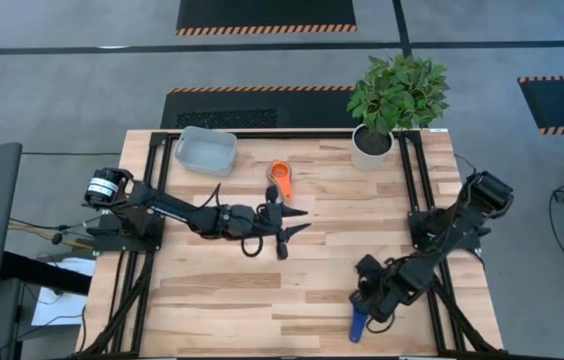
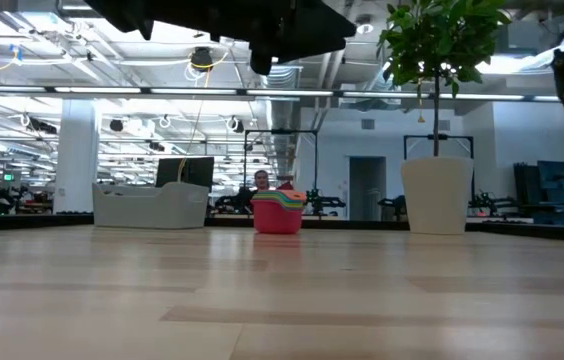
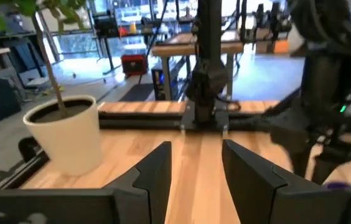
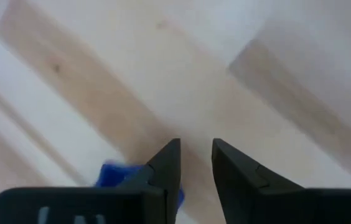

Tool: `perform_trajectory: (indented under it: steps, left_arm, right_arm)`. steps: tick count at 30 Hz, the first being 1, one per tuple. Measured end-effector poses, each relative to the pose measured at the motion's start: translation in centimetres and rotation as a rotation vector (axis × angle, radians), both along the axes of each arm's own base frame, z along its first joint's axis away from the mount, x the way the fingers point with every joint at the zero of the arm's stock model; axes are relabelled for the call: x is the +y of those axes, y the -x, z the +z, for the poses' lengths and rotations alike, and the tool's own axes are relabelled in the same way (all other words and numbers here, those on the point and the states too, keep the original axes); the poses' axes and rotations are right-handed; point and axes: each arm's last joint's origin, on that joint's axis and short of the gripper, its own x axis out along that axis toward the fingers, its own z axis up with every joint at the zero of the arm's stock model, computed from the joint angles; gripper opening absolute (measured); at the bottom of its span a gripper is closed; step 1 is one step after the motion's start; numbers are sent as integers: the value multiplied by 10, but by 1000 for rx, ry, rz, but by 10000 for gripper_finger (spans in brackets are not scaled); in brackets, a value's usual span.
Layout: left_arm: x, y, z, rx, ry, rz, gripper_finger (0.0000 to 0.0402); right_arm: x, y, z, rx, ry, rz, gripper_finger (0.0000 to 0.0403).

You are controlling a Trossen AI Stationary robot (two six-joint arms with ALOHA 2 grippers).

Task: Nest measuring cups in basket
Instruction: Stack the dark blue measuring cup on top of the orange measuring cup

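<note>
The surface is pale wood planks framed by black rails, standing on a grey floor with black mats edged in orange stripes. Taking the high view as a clock face, the basket sits at 11 o'clock on the surface and the potted plant at 1 o'clock. Between them, near 12, a nested stack of cups rests apart from the basket; in the low view the stack shows red outermost with yellow, green and blue rims inside. One blue cup lies at 5 o'clock near the front edge. The left claw hovers at the centre, just below the stack, fingers spread and empty. The right claw hangs over the blue cup, fingers slightly apart with nothing between them. Beyond the surface, the room is a bright hall with ceiling lights, pipes and other workbenches.
</note>
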Motion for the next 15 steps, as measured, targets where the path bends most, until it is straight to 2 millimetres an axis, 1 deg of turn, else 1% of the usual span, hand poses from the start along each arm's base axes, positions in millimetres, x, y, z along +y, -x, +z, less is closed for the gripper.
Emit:
perform_trajectory:
  steps: [4,8,15]
  left_arm:
    - [-8,2,-4,42,-30,19,132]
    - [-15,4,-6,63,-45,2,132]
    - [-18,5,-9,90,-21,-4,132]
  right_arm:
    - [2,1,0,54,-52,58,111]
    - [7,5,0,63,-69,80,112]
    - [14,12,0,74,-84,103,114]
